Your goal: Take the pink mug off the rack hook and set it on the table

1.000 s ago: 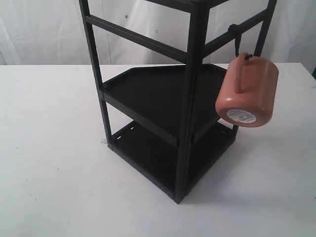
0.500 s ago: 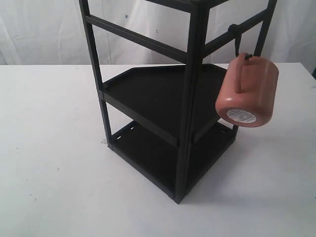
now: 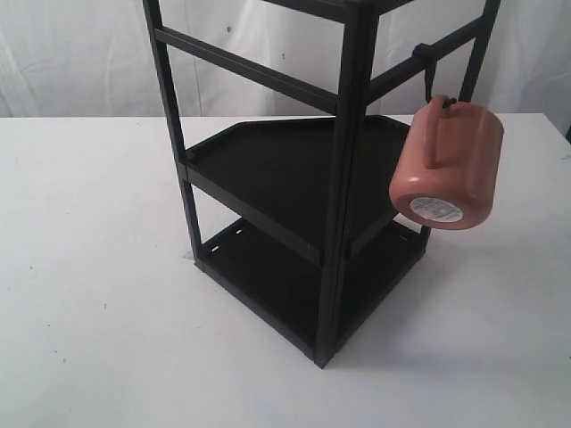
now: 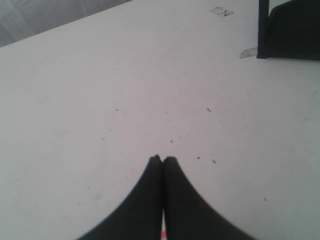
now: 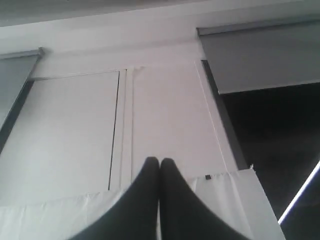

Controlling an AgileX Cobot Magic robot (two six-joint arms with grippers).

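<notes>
Our left gripper [image 4: 162, 160] hangs pinched shut and empty over the speckled white worktop [image 4: 100, 90], with one leg of the black rack [image 4: 262, 30] standing near it. Our right gripper [image 5: 159, 161] is likewise closed on nothing, tips pressed together, facing a pale wall [image 5: 160, 100]. In the exterior view the rack stands at the centre of the frame on the worktop. At the right of that frame the pink mug [image 3: 451, 165] hangs by its handle from the hook [image 3: 430, 76] on a rack crossbar. We see it tilted, its white-labelled base turned toward the camera, clear of the worktop below.
</notes>
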